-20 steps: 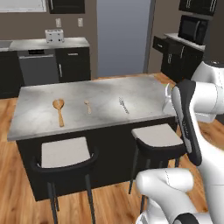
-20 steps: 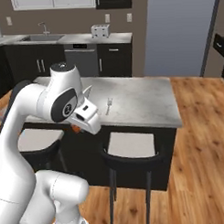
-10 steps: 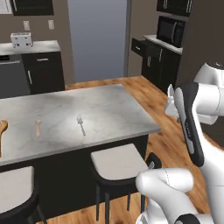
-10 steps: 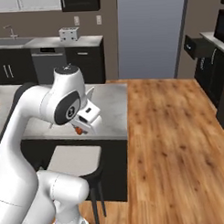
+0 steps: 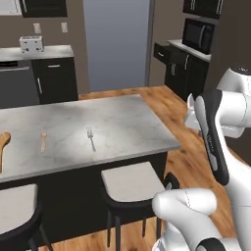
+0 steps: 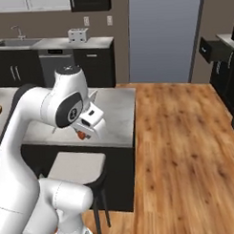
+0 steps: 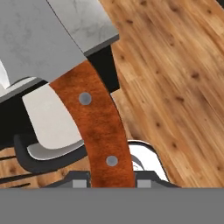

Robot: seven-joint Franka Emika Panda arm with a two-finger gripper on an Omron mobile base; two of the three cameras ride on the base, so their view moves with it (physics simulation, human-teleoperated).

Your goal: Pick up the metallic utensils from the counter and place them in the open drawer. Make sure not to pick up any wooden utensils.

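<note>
fork (image 5: pixel 90 138) on counter (image 5: pixel 122 122) (right of spoons (image 5: pixel 43 141))

You have the knife (image 7: pixel 98 127) in the hand (image 6: pixel 86 132): its red-brown riveted handle runs up to a broad silver blade. The thin silvery fork (image 5: pixel 90 138) lies flat mid-tabletop (image 5: pixel 122 122), toward the near edge. Left of it lie the small wooden spoon (image 5: pixel 43 140) and the large one (image 5: pixel 3 147). The black open drawer (image 6: pixel 213 49) juts out.

Even, soft rendered light with no glare, faint shadows under the counter (image 5: pixel 122 127) and stools (image 5: pixel 130 184), and low-resolution softness throughout all views.
</note>
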